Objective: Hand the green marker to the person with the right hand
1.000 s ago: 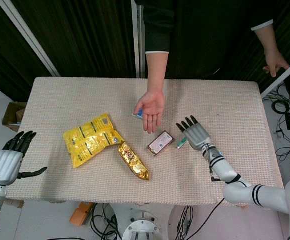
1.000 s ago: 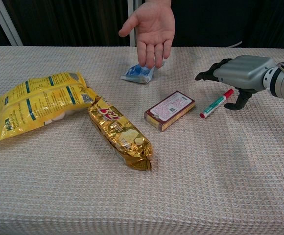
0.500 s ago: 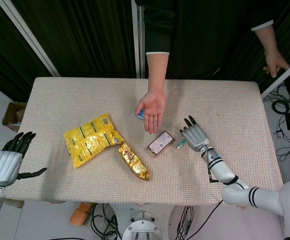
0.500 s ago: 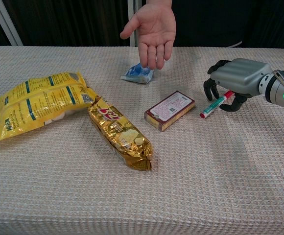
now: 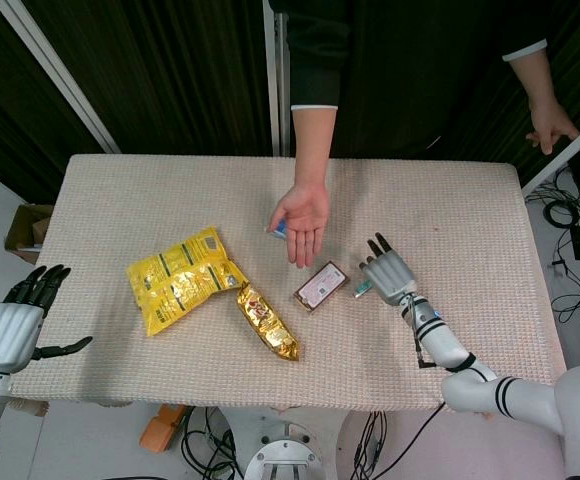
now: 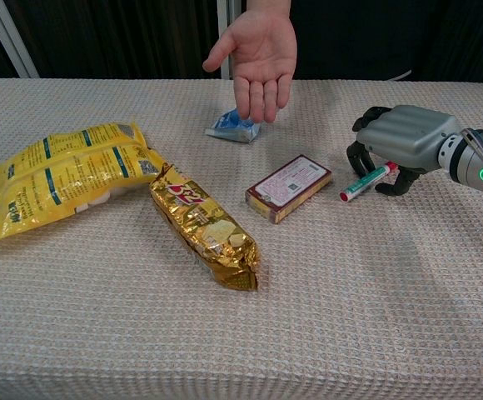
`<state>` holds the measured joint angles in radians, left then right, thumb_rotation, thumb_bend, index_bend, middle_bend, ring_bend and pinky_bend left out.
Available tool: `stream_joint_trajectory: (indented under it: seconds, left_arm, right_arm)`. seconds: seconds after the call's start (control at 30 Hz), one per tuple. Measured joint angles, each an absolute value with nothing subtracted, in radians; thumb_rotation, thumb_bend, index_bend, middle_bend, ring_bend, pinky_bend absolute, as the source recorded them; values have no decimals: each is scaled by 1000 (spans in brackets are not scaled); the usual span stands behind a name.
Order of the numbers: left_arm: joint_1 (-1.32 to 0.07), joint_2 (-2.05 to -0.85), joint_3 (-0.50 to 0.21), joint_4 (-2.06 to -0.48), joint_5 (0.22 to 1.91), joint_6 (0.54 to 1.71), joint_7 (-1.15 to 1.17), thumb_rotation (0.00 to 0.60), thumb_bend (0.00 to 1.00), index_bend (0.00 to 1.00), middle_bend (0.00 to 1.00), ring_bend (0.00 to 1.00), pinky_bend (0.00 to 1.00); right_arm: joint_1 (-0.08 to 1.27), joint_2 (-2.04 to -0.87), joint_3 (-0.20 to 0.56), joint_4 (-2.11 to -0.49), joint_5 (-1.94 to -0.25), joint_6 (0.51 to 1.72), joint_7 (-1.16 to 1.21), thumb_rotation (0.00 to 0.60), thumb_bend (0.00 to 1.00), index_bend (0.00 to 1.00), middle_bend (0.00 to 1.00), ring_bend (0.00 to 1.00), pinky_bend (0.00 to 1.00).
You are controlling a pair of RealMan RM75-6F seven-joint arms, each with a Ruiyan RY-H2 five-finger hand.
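Landmark: the brown carton (image 6: pixel 289 187) mid-table

Near side: gold foil snack pack (image 6: pixel 206 226) lies just left of the carton and nearer the robot; yellow snack bag (image 6: pixel 65 177) is further left again. Left hand (image 5: pixel 12 322) hangs off the table's left edge, well apart from everything, fingers spread, holding nothing

Green marker (image 6: pixel 366 182) lies flat on the woven tablecloth (image 6: pixel 325 317) just right of the carton, red tip toward the carton, red end under the hand. Right hand (image 6: pixel 398 142) is over the marker's far end, fingers curled down on either side of the barrel; cannot tell whether they are pinching it or only caging it. Marker appears to rest on the cloth, not lifted

Handling, judged: light, rigid, smooth plastic barrel, likely to roll or slip between hard fingertips. Best hold is mid-barrel, thumb against fingers, leaving one end free for the person

Far side: small blue-and-white packet (image 6: pixel 236 126) beyond the carton; the person's open palm (image 6: pixel 260 48) waits above it. The carton sits close beside the marker tip and roughly between marker and palm, so lift clear before carrying over
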<state>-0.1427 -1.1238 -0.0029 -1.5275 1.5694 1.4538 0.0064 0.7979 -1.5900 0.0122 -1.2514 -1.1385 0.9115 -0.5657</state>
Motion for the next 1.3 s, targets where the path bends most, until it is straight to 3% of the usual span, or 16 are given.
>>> stream_joint_trajectory:
  seconds: [0.17, 0.57, 0.87, 1.3]
  left_arm:
    - [-142, -1123, -4, -1523, 1568, 1456, 0, 309, 0, 36, 64, 66, 208]
    - [-144, -1116, -8, -1531, 1567, 1457, 2, 310, 0, 37, 64, 66, 208]
    - [-157, -1124, -15, -1520, 1562, 1442, -8, 310, 0, 37, 64, 66, 208]
    - [-146, -1110, -10, -1501, 1559, 1453, -32, 308, 0, 37, 64, 66, 208]
  right_arm:
    - [784, -1607, 20, -1222, -1166, 937, -560, 600, 247, 634, 542, 184, 0]
    - [752, -1555, 40, -1266, -1265, 1033, -494, 600, 275, 711, 603, 226, 0]
    - [744, -1447, 149, -1395, -1290, 1120, -449, 600, 257, 721, 612, 241, 0]
    - [849, -1720, 273, -1349, -1249, 1245, -720, 600, 240, 724, 613, 230, 0]
